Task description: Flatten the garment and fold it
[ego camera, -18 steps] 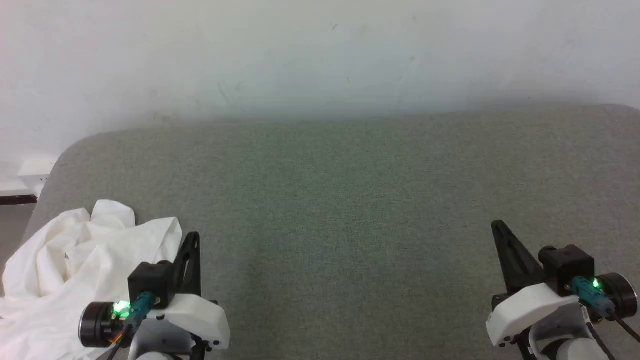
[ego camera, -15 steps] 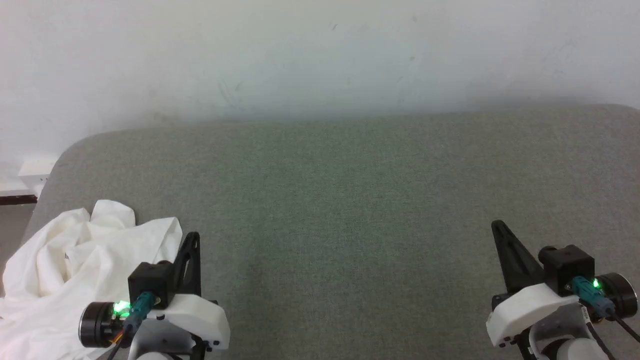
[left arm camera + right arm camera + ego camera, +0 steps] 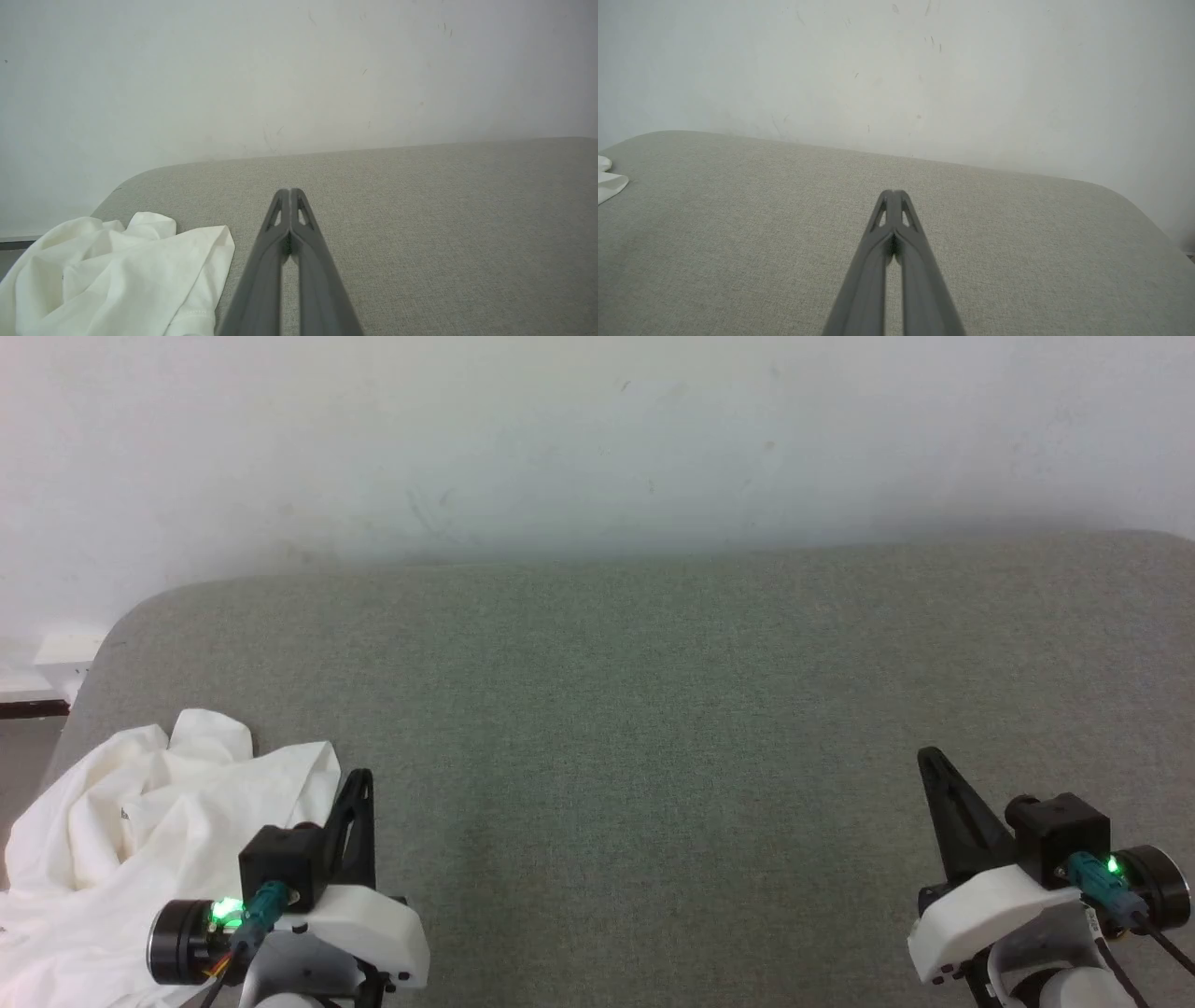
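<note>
So, biggest thing first: a plain off-white wall (image 3: 597, 429) with a few scuffs runs across the whole back. Below it is a wide table (image 3: 653, 709) covered in grey-green fabric, with rounded far corners.

Next is the shirt (image 3: 140, 821), bunched up in a heap at the near left corner of the table. It's white and thin, all soft folds and creases, nowhere near flat. One floppy bit sticks up toward the far side, and a flatter flap reaches out to the right and ends in a corner. The heap runs off the lower left of the head view, so I can't tell how much of it hangs over the table edge. There's a tiny dark speck on it, too small to make out. In the left wrist view you can see a hem with a line of stitching at the bottom.

Then the left gripper (image 3: 360, 782), sitting just beside the right edge of the shirt, fingers pointing away over bare fabric. Its jaws are clenched tip to tip with nothing between them, clear in its wrist view.

The right gripper (image 3: 930, 758) is well apart on the other side of the table, jaws also pressed together on nothing.

Smallest: a green light glows on each wrist.
</note>
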